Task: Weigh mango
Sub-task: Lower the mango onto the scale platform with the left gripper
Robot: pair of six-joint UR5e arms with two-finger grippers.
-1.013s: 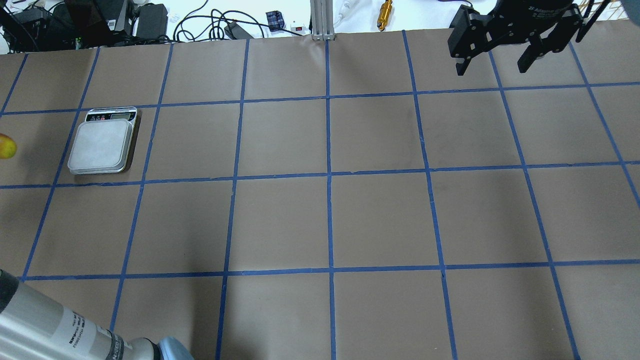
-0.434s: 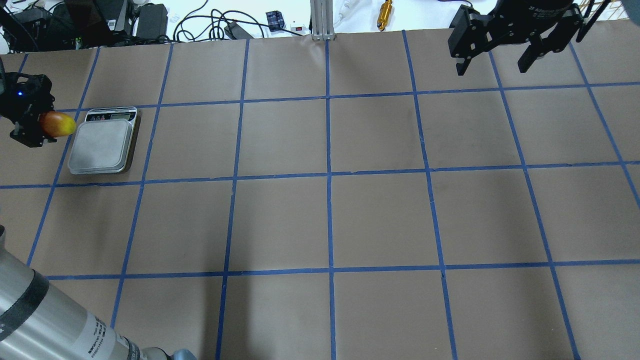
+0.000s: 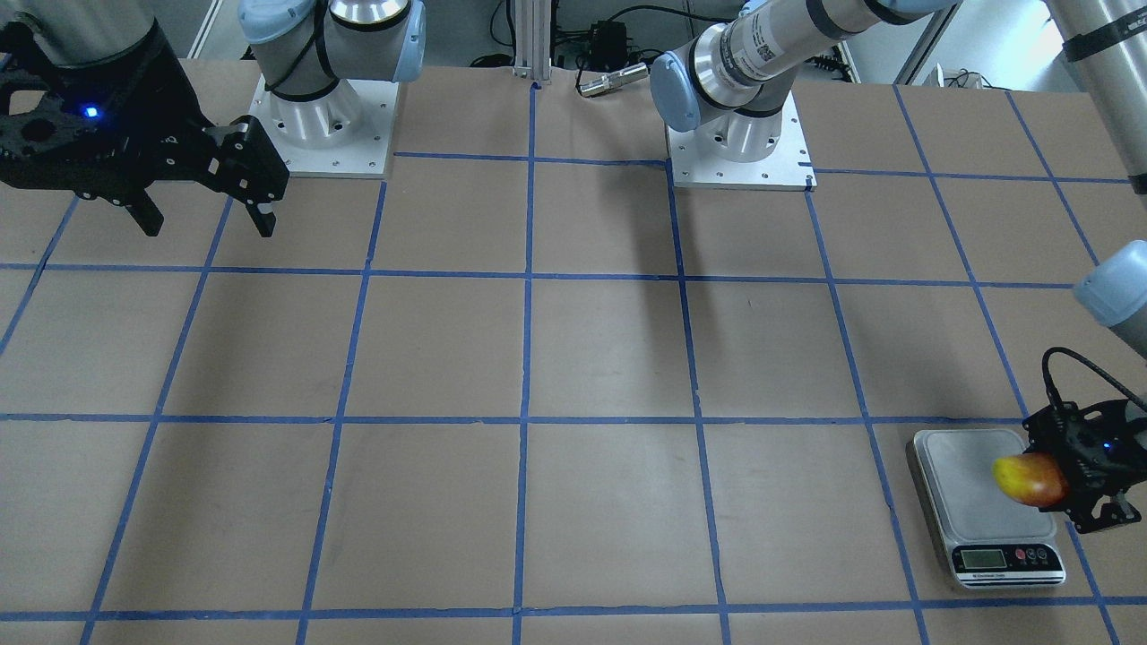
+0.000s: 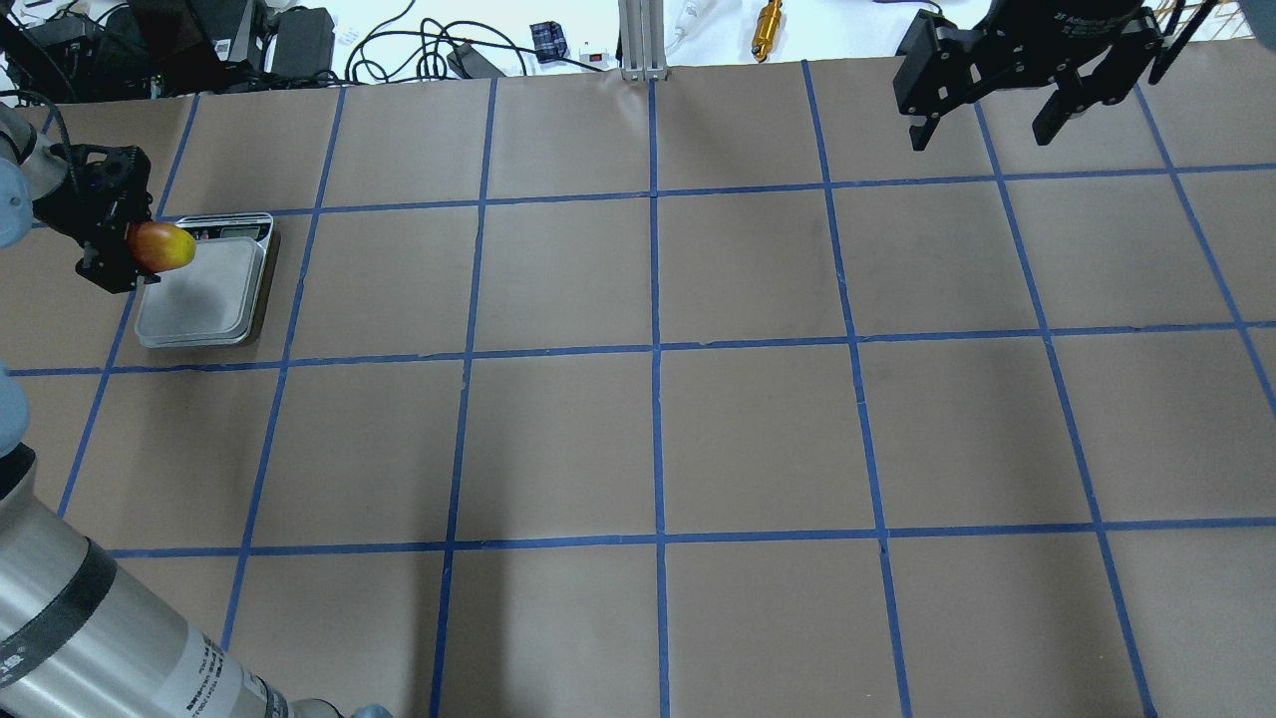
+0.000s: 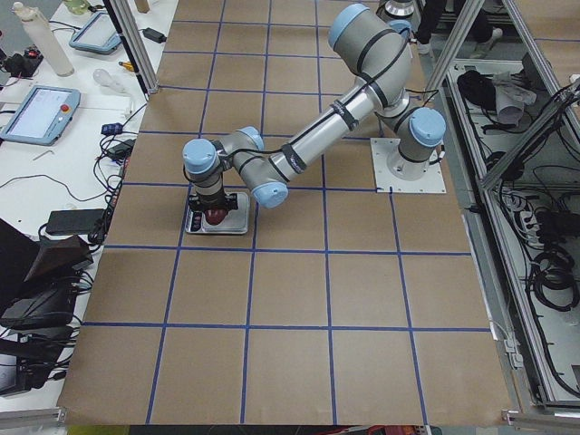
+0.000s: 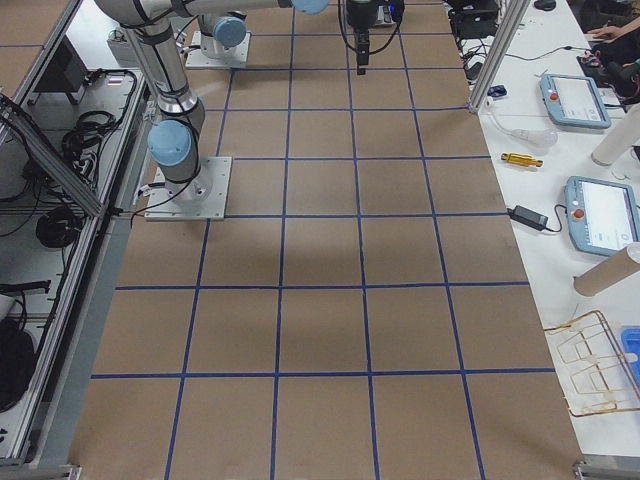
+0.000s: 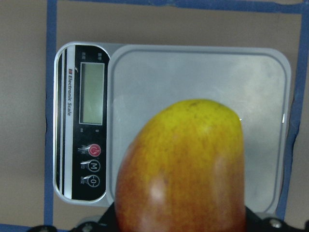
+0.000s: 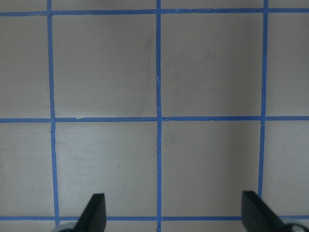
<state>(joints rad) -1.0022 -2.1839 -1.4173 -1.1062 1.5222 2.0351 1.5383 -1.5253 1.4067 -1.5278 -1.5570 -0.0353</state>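
Yellow-to-red oblong mango [image 4: 162,246] hangs over one edge of the flat silver digital kitchen scale [image 4: 204,299], pinched between the left gripper's [image 3: 1059,479] jaws. Well apart from the scale, the right gripper [image 4: 982,130] hovers, jaws spread wide around nothing.

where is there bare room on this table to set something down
Nearly all the table is bare: every taped square from the scale rightward, including under the raised, open right gripper. The only crowded spot is at the far left, where the left gripper holds the mango above the scale's edge.
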